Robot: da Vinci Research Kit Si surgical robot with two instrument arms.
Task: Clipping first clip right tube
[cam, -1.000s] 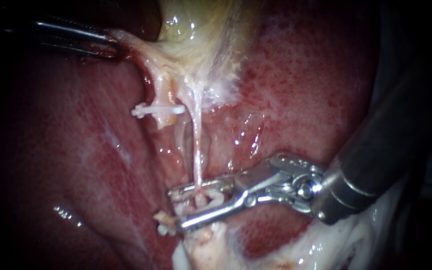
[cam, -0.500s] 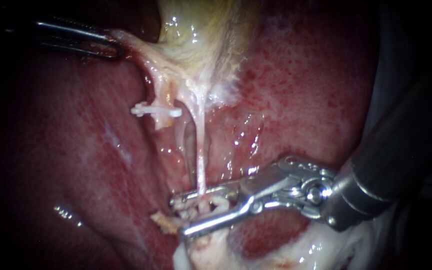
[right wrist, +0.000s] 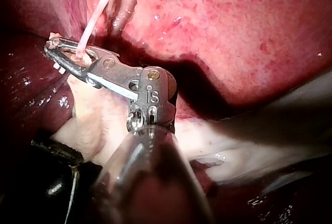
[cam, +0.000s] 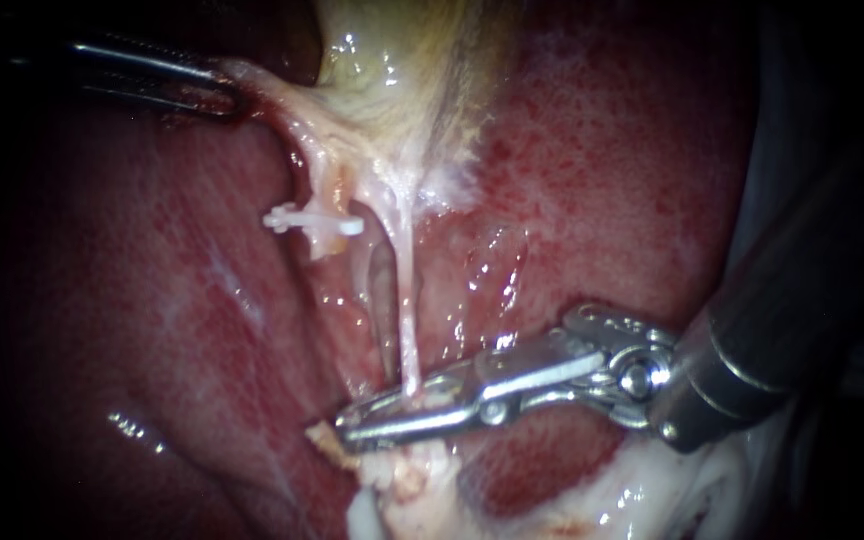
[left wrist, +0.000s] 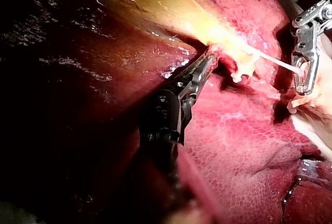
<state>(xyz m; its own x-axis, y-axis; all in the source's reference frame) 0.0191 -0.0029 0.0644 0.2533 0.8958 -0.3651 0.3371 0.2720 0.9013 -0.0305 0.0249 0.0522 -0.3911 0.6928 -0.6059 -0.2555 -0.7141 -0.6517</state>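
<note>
The liver (cam: 602,170) is seen filling most of the endoscope view, red and mottled, with the yellowish gallbladder (cam: 402,70) lying at its upper middle. The thick dark shaft of the right tool (cam: 349,424) is brought in from the lower right, and its metal jaws are laid across the lower middle of the field, pointing left. They are closed down until almost no gap is left. The right tube (cam: 407,300), a thin pale strand stretched straight down from the gallbladder's lower end, is held between them from both sides. In the right wrist view pale material is seen inside the jaws where the strand enters. Whether that is a clip cannot be told.

The left tool (cam: 227,90) is seen at the upper left. Its slim jaws are closed on a fold of the gallbladder's pale edge, which is drawn out toward the left. The left tube (cam: 322,195) hangs just beside the right tube, shorter and thicker. A white clip (cam: 314,221) is set across it, well above the right tool.
</note>
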